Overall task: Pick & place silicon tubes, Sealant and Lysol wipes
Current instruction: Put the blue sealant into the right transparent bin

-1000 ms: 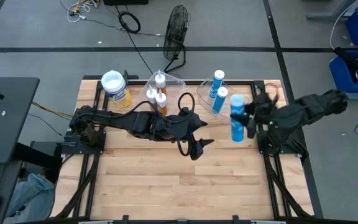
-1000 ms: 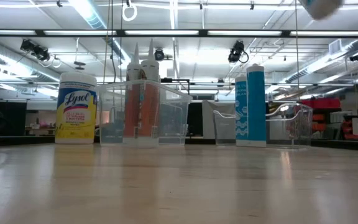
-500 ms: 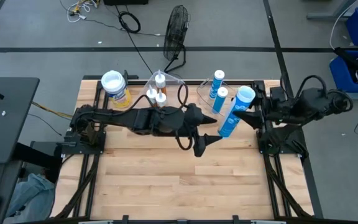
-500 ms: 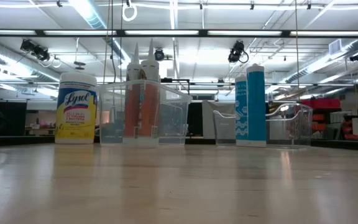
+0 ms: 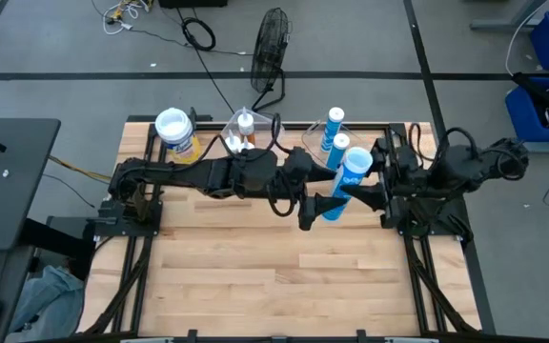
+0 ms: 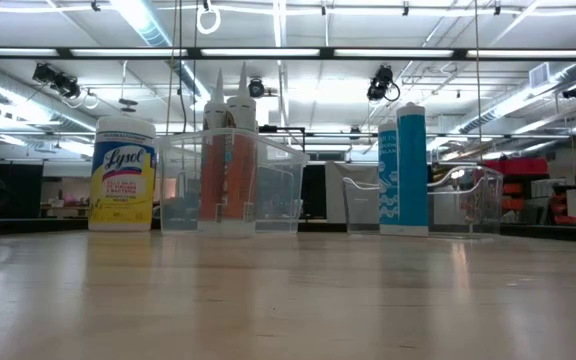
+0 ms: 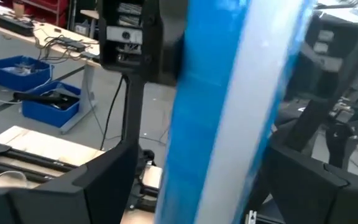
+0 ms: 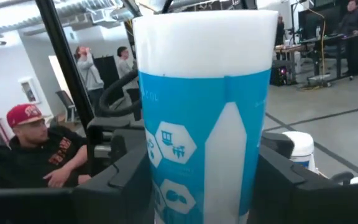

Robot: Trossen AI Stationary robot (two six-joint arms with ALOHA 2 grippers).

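Right gripper (image 5: 365, 193) pinches a blue tube (image 5: 344, 181); left gripper (image 5: 315, 208) spread around it, apparently mid-handover. Bins (image 5: 324, 143) at twelve o'clock part-filled.

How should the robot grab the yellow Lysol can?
Grip the Lysol wipes around the yellow body, below the wide white lid, fingers level. The can stands upright and round, so a side pinch likely fits. Come from the open table in front; the clear bin stands close beside it. The left gripper and right gripper are at the blue-white tube.
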